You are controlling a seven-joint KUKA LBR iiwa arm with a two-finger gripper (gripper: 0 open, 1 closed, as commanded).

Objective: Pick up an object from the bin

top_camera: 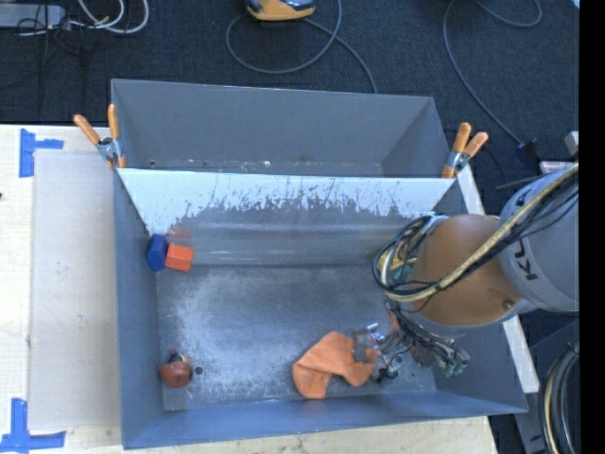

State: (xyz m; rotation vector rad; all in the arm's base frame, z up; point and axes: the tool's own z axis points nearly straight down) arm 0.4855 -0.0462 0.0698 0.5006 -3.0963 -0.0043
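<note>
My gripper [380, 356] is low in the bin's front right part, under the arm's orange cover. Its metal fingers reach the right edge of a crumpled orange cloth [326, 365] that lies on the bin floor. Whether the cloth is between the fingers is hidden by the gripper's body and the cables.
A blue block [157, 252] and an orange block [179, 257] sit together at the back left of the floor. A small reddish-brown round thing [175, 372] lies in the front left corner. The arm with its orange cover and cables hangs over the bin's right side.
</note>
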